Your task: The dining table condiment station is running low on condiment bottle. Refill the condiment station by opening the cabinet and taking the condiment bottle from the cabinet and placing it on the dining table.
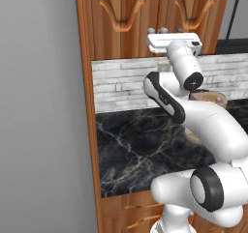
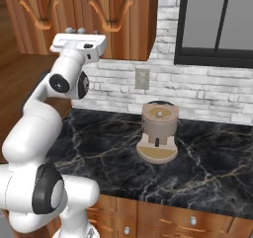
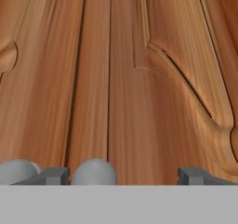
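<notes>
The reddish-brown wooden cabinet [image 1: 126, 19] [image 2: 54, 10] hangs above the counter with both arch-panelled doors [image 3: 153, 93] shut. My gripper [image 3: 123, 175] [image 1: 167, 37] [image 2: 76, 36] is raised to the doors' lower edge and points straight at them. It is open, and its dark fingertips [image 3: 52, 175] stand wide apart. One round silver knob [image 3: 95, 172] lies between the fingers, not clamped. The other knob [image 3: 16, 171] is just outside the left finger. The condiment bottle is hidden and the dining table is out of view.
Below the cabinet runs a black marble counter [image 1: 140, 150] [image 2: 207, 168] with wooden drawers [image 2: 163, 219] beneath. A beige coffee machine [image 2: 158, 133] [image 1: 209, 97] stands by the white brick wall. A grey wall [image 1: 38, 106] closes the left; a dark window [image 2: 217, 24] is at right.
</notes>
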Robot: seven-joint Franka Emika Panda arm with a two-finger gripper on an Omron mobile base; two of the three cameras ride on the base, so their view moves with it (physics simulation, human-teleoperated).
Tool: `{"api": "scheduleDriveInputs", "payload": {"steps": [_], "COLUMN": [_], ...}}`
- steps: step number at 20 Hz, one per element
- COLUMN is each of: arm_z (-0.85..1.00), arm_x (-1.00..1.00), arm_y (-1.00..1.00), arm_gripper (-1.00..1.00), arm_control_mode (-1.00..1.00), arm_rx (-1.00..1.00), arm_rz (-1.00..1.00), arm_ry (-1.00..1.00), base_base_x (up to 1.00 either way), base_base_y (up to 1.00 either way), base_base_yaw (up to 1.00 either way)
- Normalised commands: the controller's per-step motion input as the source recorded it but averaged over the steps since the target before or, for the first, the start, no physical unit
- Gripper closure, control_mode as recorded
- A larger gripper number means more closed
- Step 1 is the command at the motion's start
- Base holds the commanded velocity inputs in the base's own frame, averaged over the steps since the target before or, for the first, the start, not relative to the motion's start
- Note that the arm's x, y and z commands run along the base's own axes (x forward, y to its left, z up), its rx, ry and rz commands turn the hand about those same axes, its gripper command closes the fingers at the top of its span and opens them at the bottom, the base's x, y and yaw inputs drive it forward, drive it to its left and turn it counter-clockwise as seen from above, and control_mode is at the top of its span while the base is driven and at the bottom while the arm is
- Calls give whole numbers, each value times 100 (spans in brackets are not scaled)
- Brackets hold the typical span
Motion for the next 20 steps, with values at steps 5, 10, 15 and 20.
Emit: {"api": "scheduleDriveInputs", "payload": {"steps": [5, 10, 15, 20], "arm_z": [0, 0, -2, -5], "arm_x": [20, 23, 6, 0], "arm_y": [0, 10, 1, 0], "arm_gripper": [-100, 100, 100, 100], "arm_control_mode": [-100, -100, -100, -100], "arm_rx": [0, 0, 0, -1], "arm_rz": [0, 0, 0, 0], "arm_ry": [2, 7, 2, 4], "base_base_x": [0, 0, 0, 0], "base_base_y": [0, 0, 0, 0], "base_base_yaw": [0, 0, 0, 0]}}
